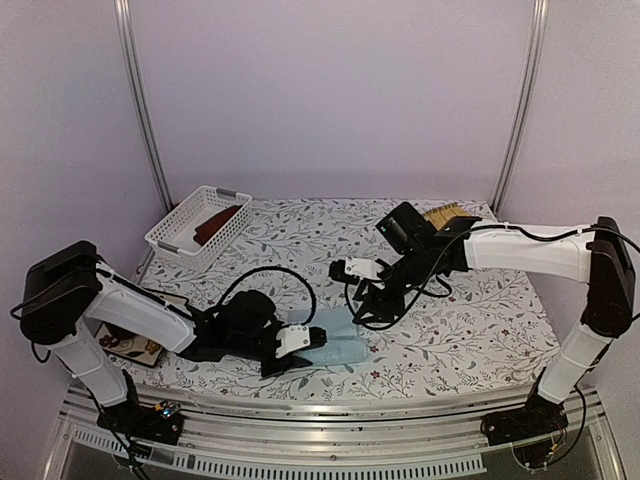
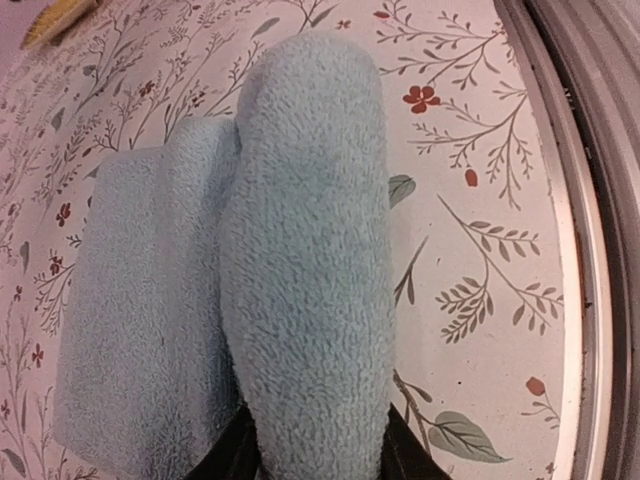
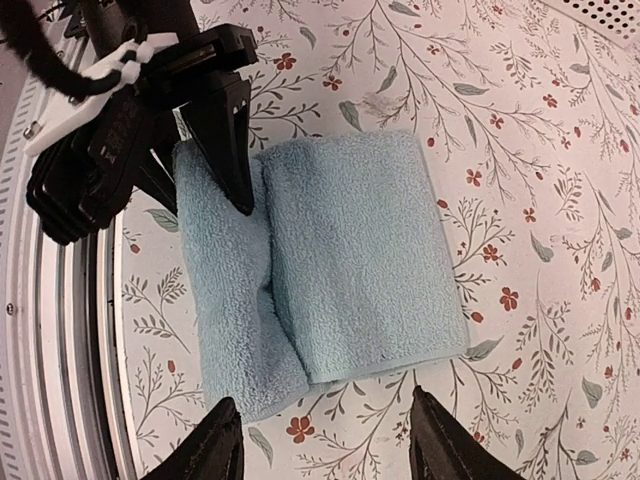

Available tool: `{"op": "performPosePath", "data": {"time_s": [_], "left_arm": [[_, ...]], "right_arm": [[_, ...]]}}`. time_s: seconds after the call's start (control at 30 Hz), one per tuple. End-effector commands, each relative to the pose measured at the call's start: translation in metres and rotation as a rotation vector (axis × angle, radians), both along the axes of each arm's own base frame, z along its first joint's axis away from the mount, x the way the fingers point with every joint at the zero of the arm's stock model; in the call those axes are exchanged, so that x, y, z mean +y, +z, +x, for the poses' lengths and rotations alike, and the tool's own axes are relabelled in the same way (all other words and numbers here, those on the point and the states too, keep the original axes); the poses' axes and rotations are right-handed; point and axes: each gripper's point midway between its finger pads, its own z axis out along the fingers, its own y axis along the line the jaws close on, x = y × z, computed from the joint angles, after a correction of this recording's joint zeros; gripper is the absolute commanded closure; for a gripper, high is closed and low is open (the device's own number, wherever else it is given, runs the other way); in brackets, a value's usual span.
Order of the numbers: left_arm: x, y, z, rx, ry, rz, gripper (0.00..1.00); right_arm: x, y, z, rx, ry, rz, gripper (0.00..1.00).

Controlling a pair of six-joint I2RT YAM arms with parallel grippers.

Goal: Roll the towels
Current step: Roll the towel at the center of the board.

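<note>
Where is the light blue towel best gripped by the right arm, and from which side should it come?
Probably the rolled part of the light blue towel, at its free end, opposite the end that the left fingers pinch. Come from above with the right fingers across the roll: it stands thick and raised, while the flat part lies low.

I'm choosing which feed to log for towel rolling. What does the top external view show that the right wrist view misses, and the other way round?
Only the top view: the white basket holding the rust-red towel, and both arms whole. Only the right wrist view: the left gripper pinching the rolled edge of the light blue towel, the rest lying flat. Both: that towel and the floral table cover.
</note>
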Motion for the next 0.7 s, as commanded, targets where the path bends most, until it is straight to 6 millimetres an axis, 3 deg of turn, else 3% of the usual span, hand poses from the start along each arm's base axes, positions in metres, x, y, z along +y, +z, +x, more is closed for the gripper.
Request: {"op": "performPosePath", "data": {"time_s": [0.0, 0.27, 0.5, 0.67], "left_arm": [[0.000, -0.010, -0.007, 0.233, -0.012, -0.026, 0.66], [0.000, -0.017, -0.004, 0.501, -0.030, -0.051, 0.64], [0.007, -0.013, 0.014, 0.733, -0.005, -0.105, 0.62], [0.011, -0.028, 0.023, 0.901, 0.028, -0.079, 0.62]], "right_arm": [[-0.011, 0.004, 0.020, -0.173, -0.067, 0.028, 0.43], [-0.015, 0.006, 0.010, -0.400, 0.003, 0.078, 0.42], [0.003, -0.005, -0.013, -0.532, 0.138, 0.076, 0.41], [0.016, -0.012, -0.025, -0.572, 0.192, 0.092, 0.41]]}}
